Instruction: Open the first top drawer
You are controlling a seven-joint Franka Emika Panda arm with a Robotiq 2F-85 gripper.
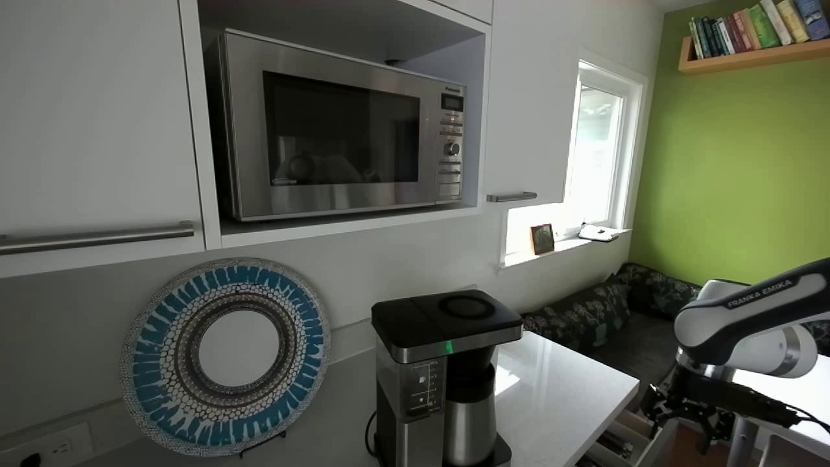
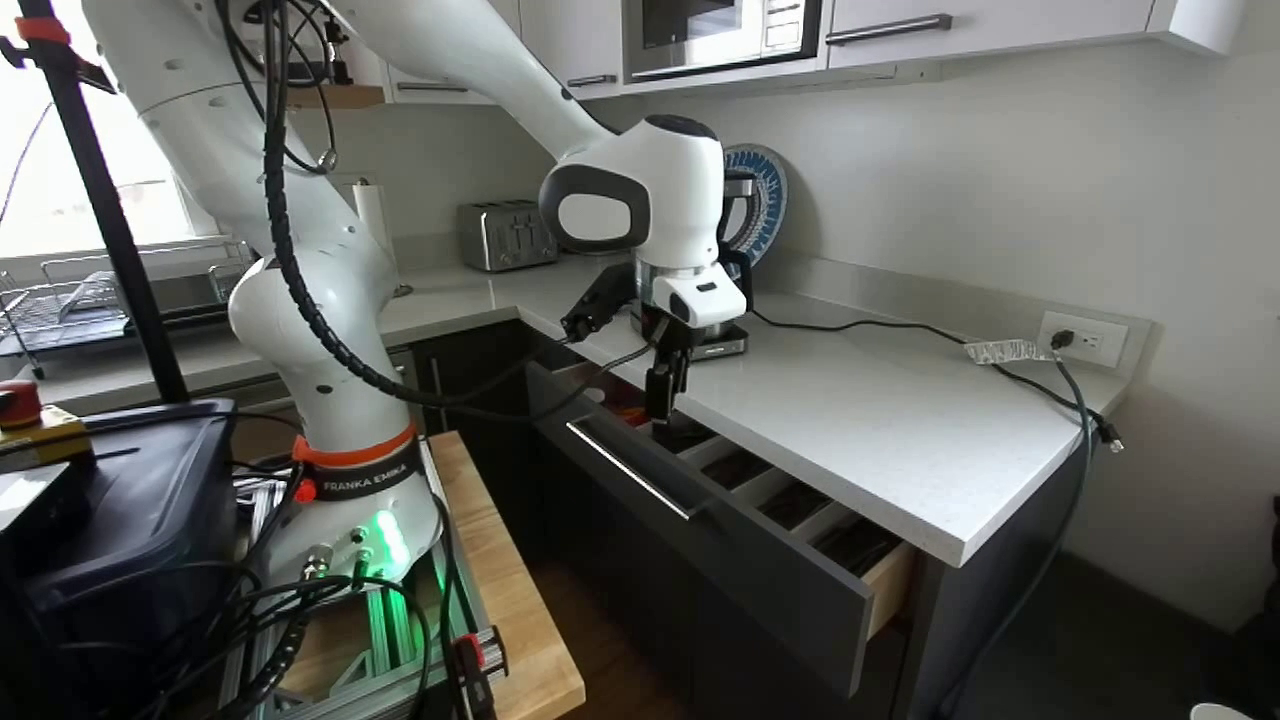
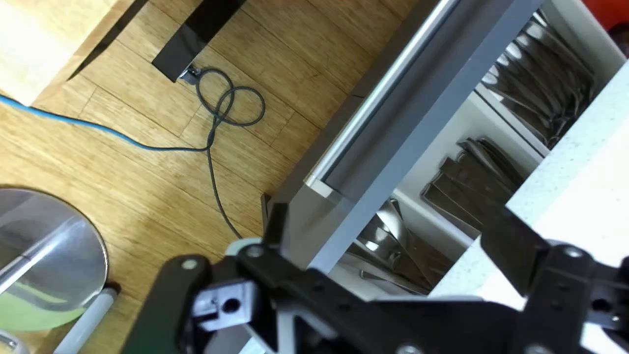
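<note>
Your drawer (image 2: 780, 585) is jutting past the front edge of the tabletop (image 2: 850, 420), so it is looking partly open. Your gripper (image 3: 390, 221) is hovering over it near that edge, fingers (image 3: 511, 246) spread and gripping nothing, likely leaving the handle (image 3: 381, 93) free. Inside, separate compartments (image 3: 464, 123) are holding metal cutlery (image 3: 540, 73), presumably keeping the kinds apart.

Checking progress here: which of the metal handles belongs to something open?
The drawer handle below the counter: its grey drawer stands partly open, cutlery showing, while the cupboard handles sit on shut white doors.
</note>
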